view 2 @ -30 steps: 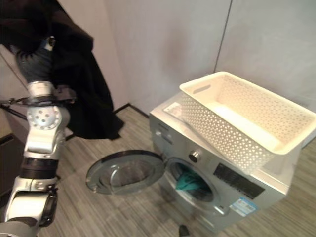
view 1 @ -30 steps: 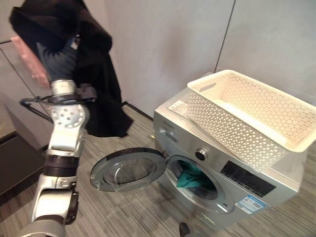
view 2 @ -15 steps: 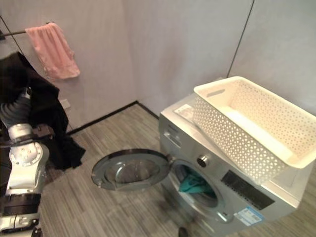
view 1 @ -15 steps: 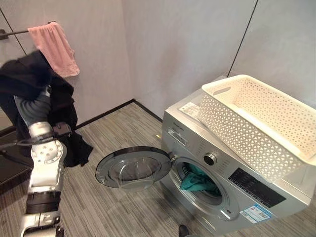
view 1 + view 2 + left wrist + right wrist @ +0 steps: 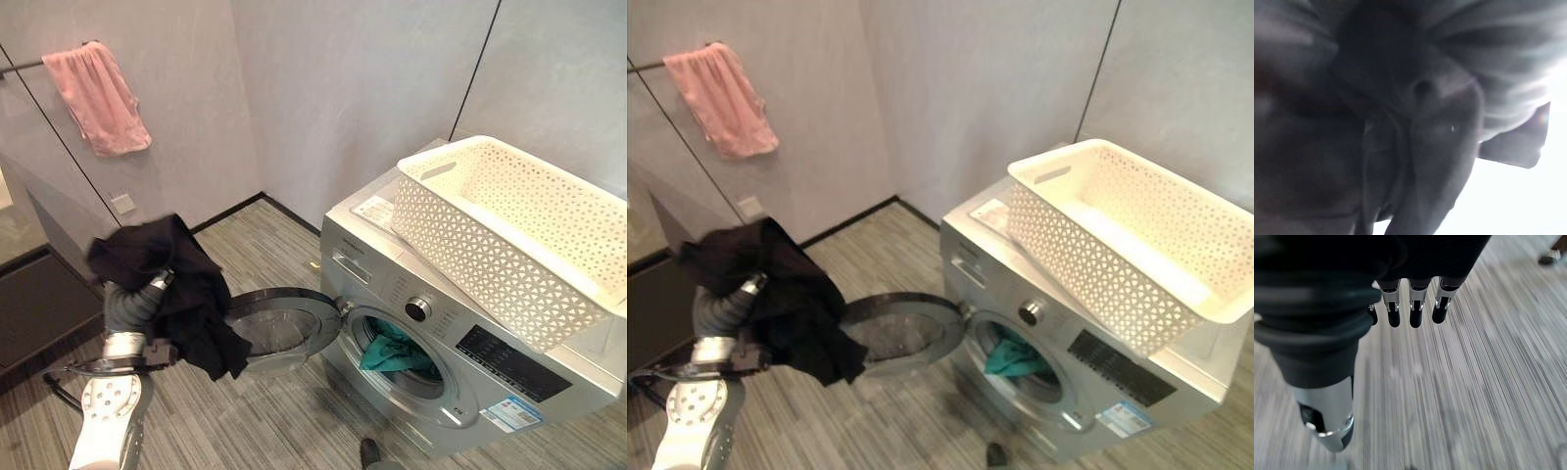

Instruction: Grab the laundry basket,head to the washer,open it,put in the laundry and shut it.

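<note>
Hanging straight and loose over the striped floor (image 5: 1474, 382), the right hand (image 5: 1410, 308) has fingers (image 5: 1415, 313) that hold nothing. One black garment (image 5: 181, 294) covers the left hand, so I cannot tell about its fingers. One washer (image 5: 460, 372) stands with its door (image 5: 279, 328) open and one teal cloth (image 5: 392, 351) inside. One white laundry basket (image 5: 509, 235) sits on top. One pink towel (image 5: 98, 98) hangs on the wall.
</note>
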Robot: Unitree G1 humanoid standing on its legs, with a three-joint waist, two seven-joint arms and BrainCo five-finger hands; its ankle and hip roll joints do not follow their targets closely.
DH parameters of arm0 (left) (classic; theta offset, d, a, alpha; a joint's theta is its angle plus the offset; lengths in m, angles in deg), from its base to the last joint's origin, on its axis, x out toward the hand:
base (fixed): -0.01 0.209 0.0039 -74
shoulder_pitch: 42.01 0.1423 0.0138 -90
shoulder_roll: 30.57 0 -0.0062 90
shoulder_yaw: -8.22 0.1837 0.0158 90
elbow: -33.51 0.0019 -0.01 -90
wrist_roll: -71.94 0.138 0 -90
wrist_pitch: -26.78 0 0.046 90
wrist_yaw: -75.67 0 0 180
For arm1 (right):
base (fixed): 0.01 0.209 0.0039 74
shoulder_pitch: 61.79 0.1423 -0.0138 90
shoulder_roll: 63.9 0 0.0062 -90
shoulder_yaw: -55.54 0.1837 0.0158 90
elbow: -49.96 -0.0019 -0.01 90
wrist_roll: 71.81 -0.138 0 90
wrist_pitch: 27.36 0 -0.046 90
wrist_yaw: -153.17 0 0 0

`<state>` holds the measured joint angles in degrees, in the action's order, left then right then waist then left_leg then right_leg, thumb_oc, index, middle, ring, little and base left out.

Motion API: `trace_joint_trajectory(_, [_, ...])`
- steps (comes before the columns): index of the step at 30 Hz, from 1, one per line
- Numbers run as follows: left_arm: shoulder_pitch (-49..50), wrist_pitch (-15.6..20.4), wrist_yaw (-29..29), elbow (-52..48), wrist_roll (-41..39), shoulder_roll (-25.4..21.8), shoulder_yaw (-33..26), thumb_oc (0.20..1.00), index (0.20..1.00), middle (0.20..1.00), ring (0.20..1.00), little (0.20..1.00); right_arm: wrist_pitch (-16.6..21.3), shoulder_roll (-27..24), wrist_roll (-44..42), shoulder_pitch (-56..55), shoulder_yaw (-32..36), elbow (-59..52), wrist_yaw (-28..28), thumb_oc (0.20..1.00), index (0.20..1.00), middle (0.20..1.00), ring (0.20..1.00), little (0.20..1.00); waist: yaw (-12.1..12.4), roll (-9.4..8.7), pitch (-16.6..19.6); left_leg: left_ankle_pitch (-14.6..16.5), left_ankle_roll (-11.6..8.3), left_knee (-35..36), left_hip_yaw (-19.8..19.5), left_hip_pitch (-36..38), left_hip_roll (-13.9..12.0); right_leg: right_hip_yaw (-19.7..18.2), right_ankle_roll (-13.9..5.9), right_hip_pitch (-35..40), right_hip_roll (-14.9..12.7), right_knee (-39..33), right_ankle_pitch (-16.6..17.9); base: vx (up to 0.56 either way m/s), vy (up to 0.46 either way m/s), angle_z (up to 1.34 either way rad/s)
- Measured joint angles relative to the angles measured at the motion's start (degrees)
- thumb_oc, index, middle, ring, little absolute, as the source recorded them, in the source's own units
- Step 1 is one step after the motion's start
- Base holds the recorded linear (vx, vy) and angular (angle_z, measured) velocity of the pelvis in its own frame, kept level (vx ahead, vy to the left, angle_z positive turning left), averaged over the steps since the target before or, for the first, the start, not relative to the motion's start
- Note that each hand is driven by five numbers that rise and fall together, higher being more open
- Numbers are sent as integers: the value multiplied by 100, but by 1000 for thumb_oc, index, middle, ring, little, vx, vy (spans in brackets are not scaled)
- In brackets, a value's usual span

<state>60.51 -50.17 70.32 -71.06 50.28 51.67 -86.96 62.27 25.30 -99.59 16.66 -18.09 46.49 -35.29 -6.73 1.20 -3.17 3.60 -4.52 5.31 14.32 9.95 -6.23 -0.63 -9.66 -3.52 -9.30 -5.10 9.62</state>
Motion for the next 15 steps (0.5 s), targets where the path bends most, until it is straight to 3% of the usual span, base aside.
trace_joint_trajectory(6, [-325, -207, 463, 92, -557, 194, 1126, 200, 200, 200, 200, 200, 72, 158, 190, 849, -574, -433, 133, 1000, 1000, 1000, 1000, 1000, -84, 215, -646, 115, 160, -304, 236, -255, 297, -372, -109, -304, -281, 8, 184, -144, 103, -23])
trace_joint_trajectory(8, [-548, -200, 559, 411, -790, 148, 1549, 200, 200, 200, 200, 200, 117, 145, 469, 893, -1221, -727, 129, 1000, 1000, 1000, 1000, 1000, -85, 277, -730, 183, 223, -540, 258, -550, 366, -436, -125, -529, -370, 18, 251, -178, 117, -5])
trace_joint_trajectory(9, [-603, -226, 616, 518, -821, 162, 1632, 200, 200, 200, 200, 200, 189, 143, 545, 981, -1209, -779, 127, 1000, 1000, 1000, 1000, 1000, -125, 294, -788, 171, 210, -524, 272, -622, 406, -450, -141, -613, -402, 17, 270, -73, 41, -8])
trace_joint_trajectory(15, [-927, -371, 688, 1216, -982, 213, 2263, 200, 200, 200, 200, 200, 291, 173, 620, 1474, -1258, -976, 95, 1000, 1000, 1000, 1000, 1000, -282, 220, -1369, 246, 246, -915, 392, -1130, 504, -567, -170, -1041, -538, 17, 451, -98, 23, -9])
